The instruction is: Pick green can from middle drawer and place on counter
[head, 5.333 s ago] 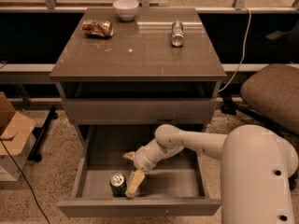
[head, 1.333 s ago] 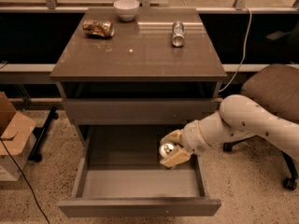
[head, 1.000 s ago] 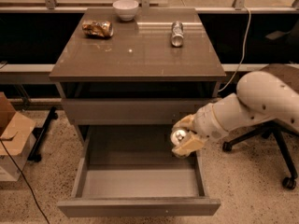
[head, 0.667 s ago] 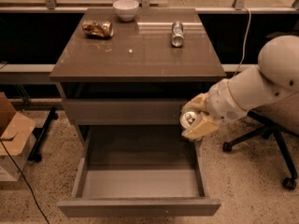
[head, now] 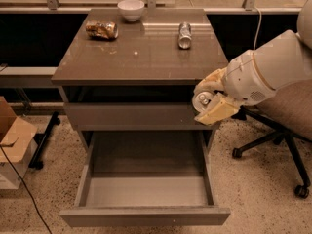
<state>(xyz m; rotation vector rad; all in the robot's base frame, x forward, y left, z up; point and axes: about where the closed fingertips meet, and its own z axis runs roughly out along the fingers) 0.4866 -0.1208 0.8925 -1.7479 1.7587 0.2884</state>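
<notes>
**Can lifted out, now beside the worktop edge**

The gripper (head: 208, 103) pinches the green can (head: 202, 100) between tan, padded fingers. It hangs at the cabinet's right front corner, just below the thin edge of the glossy grey-brown worktop (head: 141, 57). The can's round silver top faces the camera. The middle drawer (head: 146, 216) stands pulled out, smooth and grey inside. On the worktop lie a dented orange-gold can (head: 101, 29) and a silver can (head: 185, 35), with a white bowl (head: 131, 9) behind. A moment ago the can was lower, and five seconds back it stood inside the drawer.
</notes>
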